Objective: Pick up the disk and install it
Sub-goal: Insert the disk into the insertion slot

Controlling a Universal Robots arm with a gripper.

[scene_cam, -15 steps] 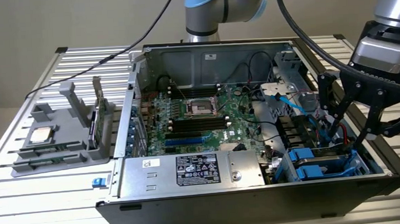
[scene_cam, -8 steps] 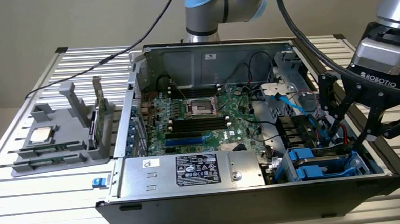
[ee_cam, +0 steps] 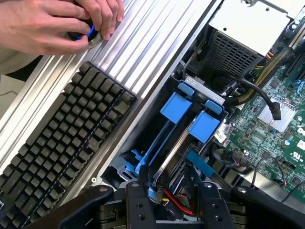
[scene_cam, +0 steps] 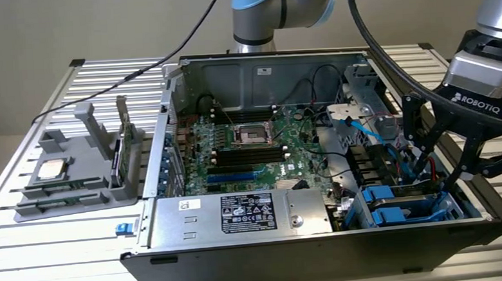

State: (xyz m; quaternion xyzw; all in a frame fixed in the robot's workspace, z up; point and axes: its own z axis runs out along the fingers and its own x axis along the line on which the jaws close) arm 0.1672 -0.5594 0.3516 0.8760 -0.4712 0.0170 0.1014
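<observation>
The disk [scene_cam: 402, 204] sits low in the drive bay at the corner of the open computer case [scene_cam: 326, 252] on the exterior view's right; its blue carrier frame shows. In the wrist view the disk [ee_cam: 167, 151] runs away from me, silver edges between blue rails, with blue tabs at the far end. My gripper [scene_cam: 440, 174] reaches down into that bay. Its dark fingers [ee_cam: 143, 183] stand on either side of the carrier's near end, against the blue rails, and the gripper [ee_cam: 169, 185] is part open.
A red cable [ee_cam: 178, 206] and black leads run close by the fingers. The power supply [scene_cam: 237, 215] and motherboard [scene_cam: 251, 147] fill the case. Outside it lie a keyboard [ee_cam: 62, 143], a person's hand [ee_cam: 57, 24] on a knob, and a grey holder [scene_cam: 64, 182] with a chip and an upright card.
</observation>
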